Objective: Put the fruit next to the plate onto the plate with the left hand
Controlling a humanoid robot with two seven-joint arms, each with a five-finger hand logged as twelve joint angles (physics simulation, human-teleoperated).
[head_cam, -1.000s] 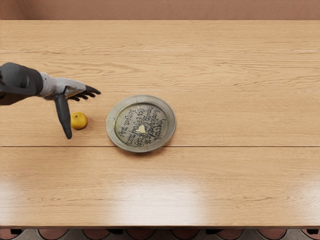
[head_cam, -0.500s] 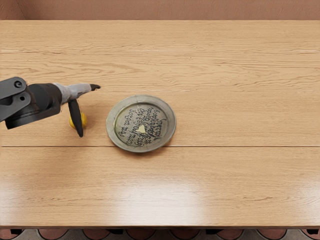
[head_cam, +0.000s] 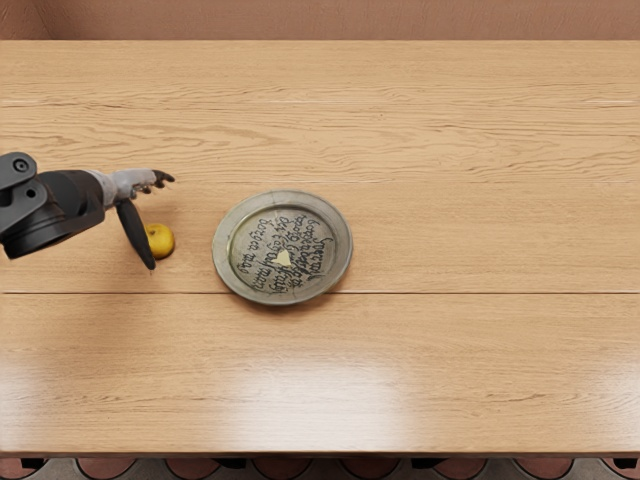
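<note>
A small yellow fruit (head_cam: 160, 240) lies on the wooden table just left of a round grey plate (head_cam: 232, 220) with dark script and a pale mark at its centre. My left hand (head_cam: 142, 215) comes in from the left edge and hovers right beside the fruit's left side. Its fingers (head_cam: 152, 181) are spread, pointing right above the fruit, and the thumb (head_cam: 133, 233) hangs down along the fruit's left edge, covering a sliver of it. The hand holds nothing. The right arm does not show.
The wooden table (head_cam: 450, 200) stretches wide to the right and toward the front edge. A reddish wall runs along the back.
My left hand has drawn back a little to the left since half a second ago, uncovering more of the fruit. The fruit and plate have stayed put.
</note>
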